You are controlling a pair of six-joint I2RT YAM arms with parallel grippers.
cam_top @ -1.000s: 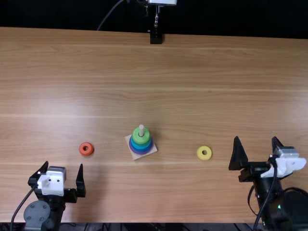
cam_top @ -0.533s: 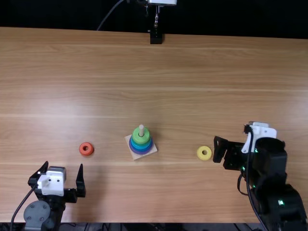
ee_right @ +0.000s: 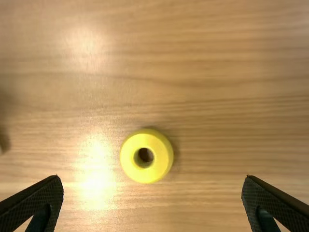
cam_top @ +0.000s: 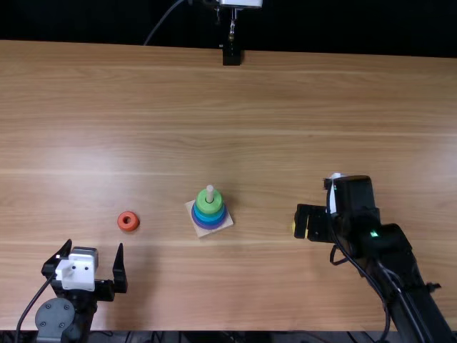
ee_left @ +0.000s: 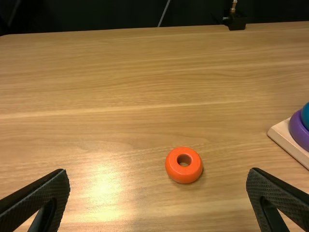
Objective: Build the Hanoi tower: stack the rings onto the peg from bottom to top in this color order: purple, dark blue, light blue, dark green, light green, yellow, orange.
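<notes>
Top view has our right gripper over the yellow ring, just past three o'clock from the tower, open wide to straddle it, we reckon. Our left gripper gapes too, near the orange ring, roughly nine o'clock, saved for last.

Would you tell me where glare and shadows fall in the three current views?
Top view: soft glare on the left part of the table, with a faint shadow beside the tower. Left wrist view: a glare patch near the orange ring. Right wrist view: strong glare beside the yellow ring, a weaker patch farther off, and a soft shadow along the ring's opposite side.
</notes>
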